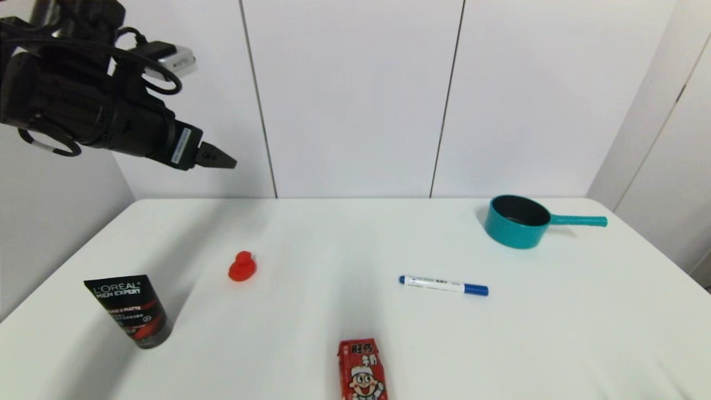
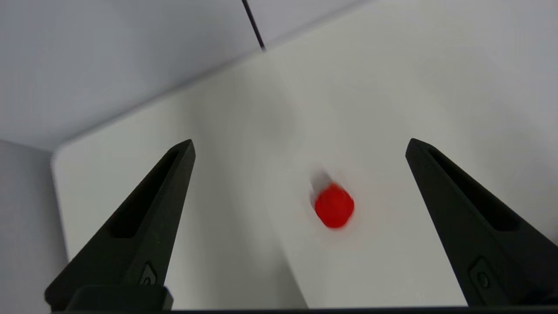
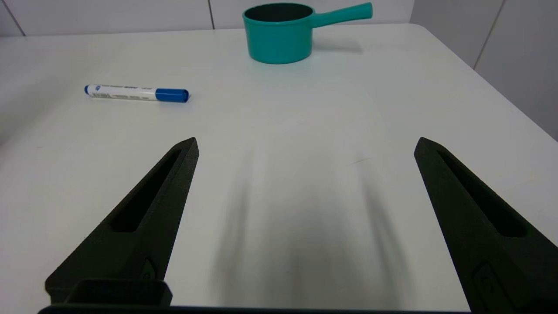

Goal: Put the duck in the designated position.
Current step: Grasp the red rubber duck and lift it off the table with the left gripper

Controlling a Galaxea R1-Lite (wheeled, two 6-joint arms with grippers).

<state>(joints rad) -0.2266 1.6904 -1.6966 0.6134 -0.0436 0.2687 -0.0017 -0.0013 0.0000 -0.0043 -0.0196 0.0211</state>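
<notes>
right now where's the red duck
In the head view the duck sits on the table's left half, just beyond the black tube, with the open left gripper above it.

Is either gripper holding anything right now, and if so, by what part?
Nothing is held. The left gripper hangs open above the duck, which sits on the table. The right gripper is open too.

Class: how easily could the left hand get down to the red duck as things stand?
Probably easily. The left hand hangs open high above the duck, which stands alone on the white table; the L'Oreal tube stands apart, nearer the robot.
</notes>
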